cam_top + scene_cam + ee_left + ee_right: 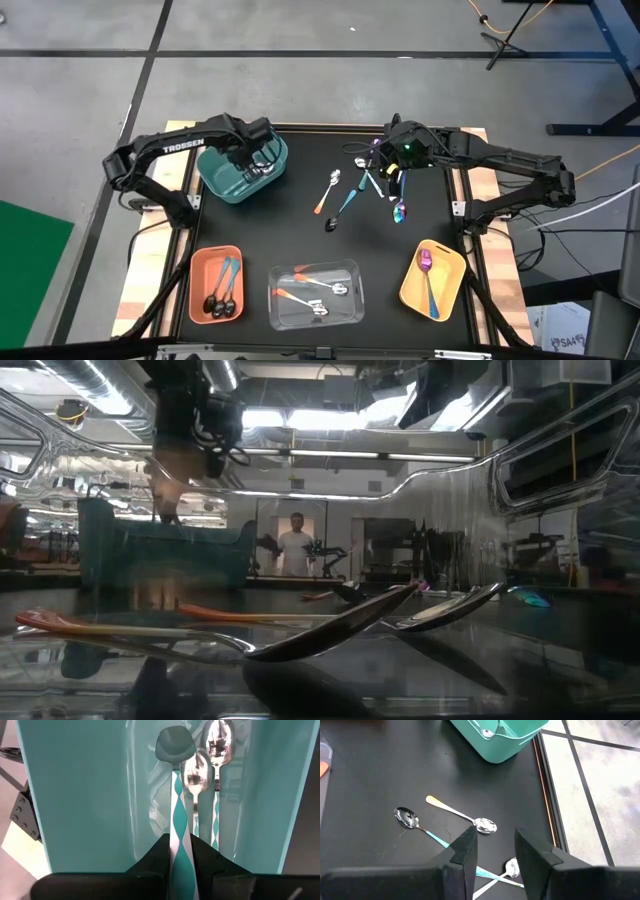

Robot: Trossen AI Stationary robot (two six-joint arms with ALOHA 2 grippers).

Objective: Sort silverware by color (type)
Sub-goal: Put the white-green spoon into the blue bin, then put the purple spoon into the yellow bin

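Note:
My left gripper (257, 160) (181, 854) reaches into the teal bin (222, 185) and is shut on a spoon (175, 780) with a teal-and-white handle. Two more such spoons (209, 765) lie in that bin. My right gripper (392, 165) (495, 847) is open above the loose spoons on the black mat. Past its fingers lie an orange-handled spoon (460, 814), a black-bowled teal-handled spoon (417, 825) and a silver spoon (509, 868). A purple-bowled spoon (400, 211) lies to its near side. My left gripper pinches the spoon's handle (180, 832) between its two fingers, which lie along the handle and point down into the teal bin. The bowl end (174, 745) points away from the fingers toward the bin's floor. Whether the bowl touches the floor I cannot tell.
At the near edge stand a salmon bin (197, 262) with black-bowled spoons, a clear bin (352, 268) with orange-handled spoons and a yellow bin (452, 262) with a purple-bowled spoon. A person (295, 545) stands in the room far behind the table.

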